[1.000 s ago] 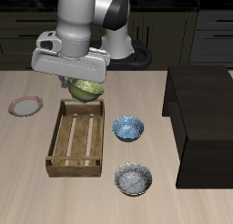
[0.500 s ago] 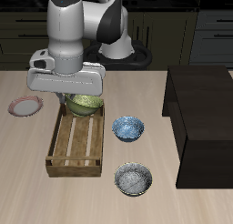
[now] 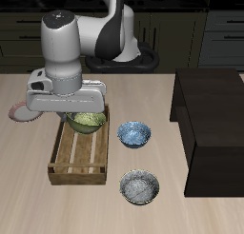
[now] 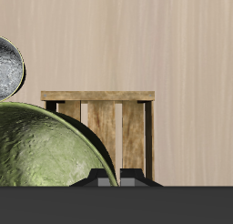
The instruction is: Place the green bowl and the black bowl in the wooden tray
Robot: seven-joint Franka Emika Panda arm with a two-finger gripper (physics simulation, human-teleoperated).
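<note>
Above the wooden tray (image 3: 81,147), in the exterior view, the gripper (image 3: 84,112) is hanging over the tray's back end, the end farthest from the surface's front edge. The green bowl (image 3: 88,122) is showing just under the gripper body, its rim level with or slightly above the tray's back wall; whether it is touching the slats cannot be told. The jaws themselves are hidden behind the gripper housing, but the bowl is sitting directly beneath them and appearing held. The black bowl (image 3: 140,187) is resting on the surface (image 3: 143,105) beside the tray's front corner, apart from it. A blue patterned bowl (image 3: 134,134) is lying beside the tray's long side, farther back than the black bowl. A pink-rimmed plate (image 3: 21,111) is lying beyond the tray's opposite side, partly covered by the arm.

Over the tray again, in the wrist view, the green bowl (image 4: 45,150) is filling much of the frame close to the camera, its olive speckled inside turned toward the lens. The wooden tray (image 4: 114,127) is showing beyond it with slats visible. The black bowl (image 4: 7,68) is appearing at the frame's edge, beyond the tray's wall. The jaws are closed on the green bowl's rim.
</note>
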